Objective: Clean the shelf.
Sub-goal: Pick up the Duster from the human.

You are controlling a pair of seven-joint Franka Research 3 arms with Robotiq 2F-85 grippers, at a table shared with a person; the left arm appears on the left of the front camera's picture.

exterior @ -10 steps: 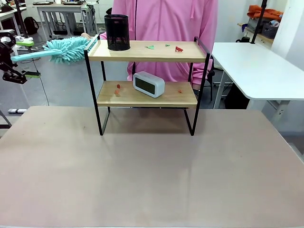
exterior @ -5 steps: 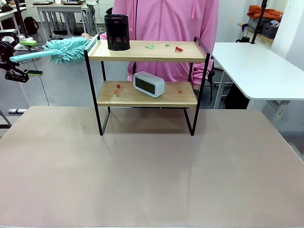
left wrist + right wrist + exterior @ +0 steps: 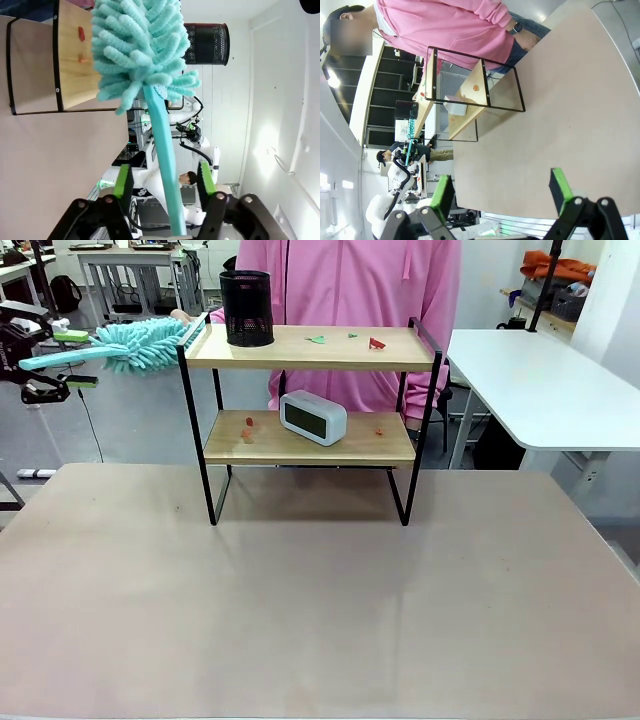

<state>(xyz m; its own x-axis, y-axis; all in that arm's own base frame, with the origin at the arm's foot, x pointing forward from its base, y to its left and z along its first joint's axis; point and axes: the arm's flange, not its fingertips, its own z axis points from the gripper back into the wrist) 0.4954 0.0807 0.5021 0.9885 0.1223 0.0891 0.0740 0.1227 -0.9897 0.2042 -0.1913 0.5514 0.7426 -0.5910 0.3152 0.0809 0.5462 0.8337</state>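
left gripper (image 3: pixel 164 172) stands part open around the duster (image 3: pixel 140 55) handle, pads not touching; right gripper (image 3: pixel 501 187) wide, empty. a loose clamp could drop the duster.

Left end effector (image 3: pixel 164 176) black, pads (image 3: pixel 123 181) green.

I was running the rig in what looked like a robotics lab. My right claw (image 3: pixel 500 180), black with green pads, hung over a broad, plain surface (image 3: pixel 320 590) standing on a grey floor. A bare white table (image 3: pixel 540 380) stood just beside it. Behind the person (image 3: pixel 350 280) at the far side, several metal-legged desks (image 3: pixel 130 260) carried gear, with a backpack (image 3: pixel 62 290) near them. A loose cable (image 3: pixel 90 425) hung toward the floor, and the walls (image 3: pixel 285 100) were plain white.
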